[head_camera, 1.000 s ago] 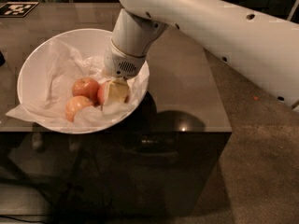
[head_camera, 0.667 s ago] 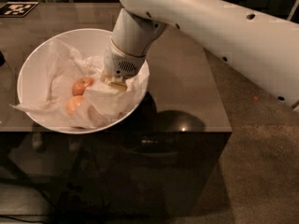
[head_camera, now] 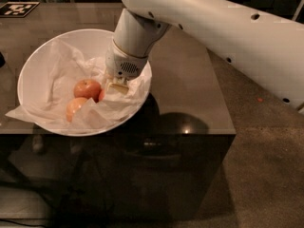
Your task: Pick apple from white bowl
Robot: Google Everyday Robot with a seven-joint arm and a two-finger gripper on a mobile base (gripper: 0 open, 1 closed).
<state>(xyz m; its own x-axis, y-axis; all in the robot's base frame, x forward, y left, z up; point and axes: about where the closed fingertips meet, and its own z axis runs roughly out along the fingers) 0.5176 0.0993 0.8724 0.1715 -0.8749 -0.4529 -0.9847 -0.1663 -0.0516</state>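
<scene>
While only a red sliver of the apple (head_camera: 101, 95) shows, low in the right of the bowl (head_camera: 76, 33), the tool (head_camera: 115, 88) is down upon it, its pale tip touching the fruit and sunk among the paper (head_camera: 57, 68) lining. Whether the tool is spread or pressed together cannot be told, for its end is partly hidden by its own body and the paper folds, so no hold on the apple can be confirmed. Just left of the apple, touching or nearly so, sits a second apple (head_camera: 87, 88), orange-red and in full view; a paler apple (head_camera: 76, 107) lies in front of that one, half wrapped in paper. The bowl stands at the near left edge of the dark bench (head_camera: 190, 80), and the white arm (head_camera: 213, 27) reaches in from the right and bends steeply down over the bowl's right rim. By this reading the step in hand is the grasp itself, with the lift not yet begun. The next move would call for a firm closure on the apple alone, with no fold of paper caught in, then a straight rise clear of the rim, slow enough that neither the neighbouring fruit nor the bowl is dragged along.
</scene>
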